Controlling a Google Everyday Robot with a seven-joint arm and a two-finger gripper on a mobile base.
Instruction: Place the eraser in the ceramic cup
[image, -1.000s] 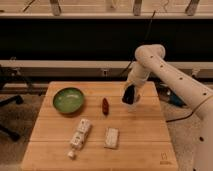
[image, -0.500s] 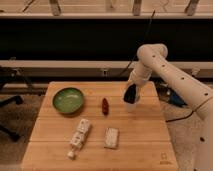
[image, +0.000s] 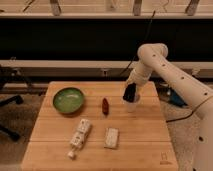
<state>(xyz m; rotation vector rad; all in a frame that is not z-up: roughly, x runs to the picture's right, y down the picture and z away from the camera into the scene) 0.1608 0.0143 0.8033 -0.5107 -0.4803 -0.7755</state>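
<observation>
We see the gripper (image: 131, 93) right over the cup (image: 131, 105) at the table's (image: 95, 150) far right, its jaws opening; carrying looks done

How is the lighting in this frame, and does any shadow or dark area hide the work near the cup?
Camera view: warm, even light on the wooden table, soft shadows under the green bowl; the background is a dark band. The hand sits dark just above the ceramic cup, so the eraser cannot be told apart from it.
</observation>
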